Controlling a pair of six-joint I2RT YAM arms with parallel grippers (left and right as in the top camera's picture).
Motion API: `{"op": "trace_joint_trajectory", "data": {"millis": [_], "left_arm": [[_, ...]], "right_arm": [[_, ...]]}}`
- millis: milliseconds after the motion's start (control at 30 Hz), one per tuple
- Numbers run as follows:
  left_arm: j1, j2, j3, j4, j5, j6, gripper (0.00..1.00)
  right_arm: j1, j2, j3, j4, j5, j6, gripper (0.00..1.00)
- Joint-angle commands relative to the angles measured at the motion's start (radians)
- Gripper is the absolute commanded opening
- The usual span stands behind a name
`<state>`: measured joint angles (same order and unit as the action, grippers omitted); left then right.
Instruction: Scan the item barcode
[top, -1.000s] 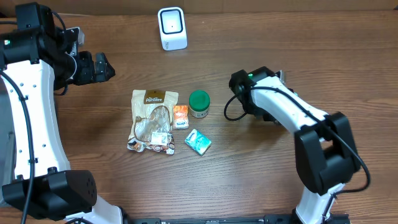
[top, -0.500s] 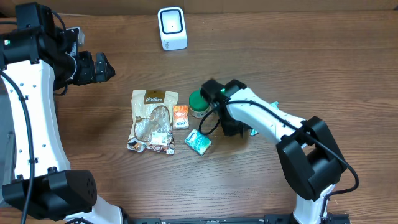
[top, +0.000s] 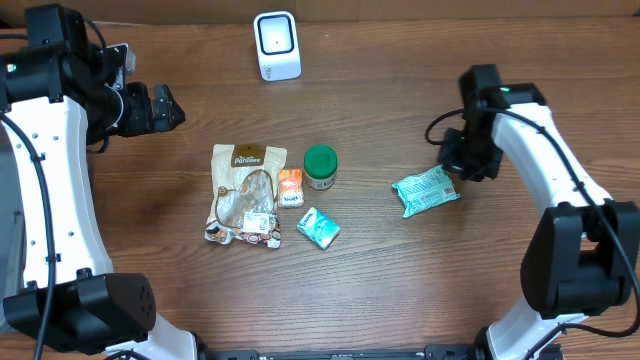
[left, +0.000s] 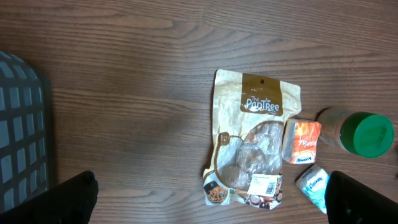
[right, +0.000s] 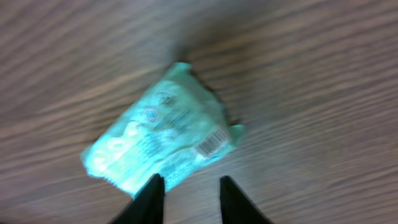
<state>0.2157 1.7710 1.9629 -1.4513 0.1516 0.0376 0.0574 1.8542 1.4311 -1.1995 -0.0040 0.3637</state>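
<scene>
Right gripper (right: 189, 194) first: its two dark fingers stand a little apart with bare wood showing between them, nothing pinched. Just beyond the fingertips lies the mint-green crinkly plastic packet (right: 163, 143), flat on the counter (top: 420, 80) at the right side, printed face up. Its black-and-white barcode (right: 211, 142) sits near one corner, facing the wrist camera, though the view is blurred.

That packet looks light, soft and thin, so it will likely flop and crackle in a grip, and the film could be slick. My call: take it by a sealed end or edge away from the barcode, so the fingers don't cover the stripes or crease them.

Well across the counter, at the far edge, stands the white barcode scanner (top: 277, 45), a fair carry from here.

Mid-counter there's a cluster: a brown-and-clear snack pouch (top: 245, 195), a small orange sachet (top: 290, 187) touching its side, a green-lidded jar (top: 320, 166) and a small teal packet (top: 318, 228).

Left gripper (top: 168, 108) hovers at the left with its fingers spread wide, empty. Its camera catches a dark grid-sided basket (left: 18, 137) at the counter's edge. The counter is dark wood grain, flat and matte.
</scene>
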Motion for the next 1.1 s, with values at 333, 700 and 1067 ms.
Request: {"op": "trace_joint_trajectory", "data": {"millis": [333, 700, 1067], "left_arm": [[-0.007, -0.011, 0.015, 0.001, -0.003, 0.028, 1.0], [-0.007, -0.011, 0.015, 0.001, -0.003, 0.028, 0.99], [-0.007, -0.011, 0.015, 0.001, -0.003, 0.028, 1.0]], "right_arm": [[-0.034, -0.012, -0.304, 0.206, 0.036, 0.086, 0.07], [-0.021, -0.012, -0.393, 0.733, -0.142, -0.027, 0.07], [0.106, -0.013, -0.363, 0.737, -0.287, -0.11, 0.07]]}}
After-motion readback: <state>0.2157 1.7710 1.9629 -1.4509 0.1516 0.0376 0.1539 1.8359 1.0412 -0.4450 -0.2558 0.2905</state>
